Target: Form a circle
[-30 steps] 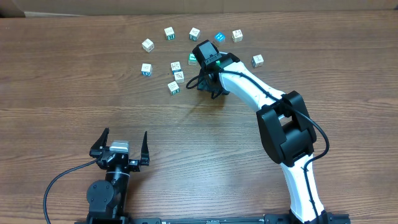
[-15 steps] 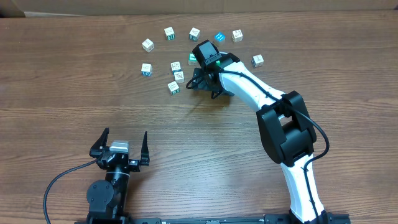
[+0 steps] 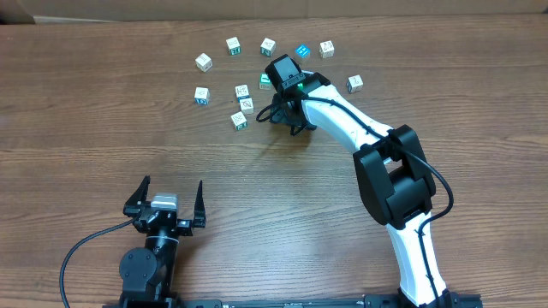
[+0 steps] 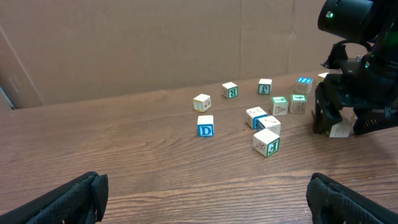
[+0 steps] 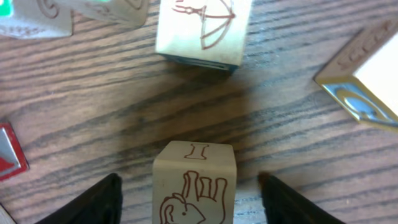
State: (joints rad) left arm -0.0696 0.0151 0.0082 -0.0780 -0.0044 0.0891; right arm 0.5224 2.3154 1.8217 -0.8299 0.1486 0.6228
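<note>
A: What are the cubes like?

B: Small whitish letter cubes [image 3: 232, 45], their faces printed in teal, blue, green, red or brown, each lying flat.

A: Where do they lie?

B: Six curve in an open arc along the far side. Inside it, a D cube [image 3: 201, 95] sits left, and three more bunch near the middle. Close up, an I cube [image 5: 194, 180] with an elephant lies near an umbrella cube [image 5: 202, 31], not touching.

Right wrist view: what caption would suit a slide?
The right gripper straddles an elephant block, fingers clear of its sides, an umbrella block just ahead on the wooden table.
</note>
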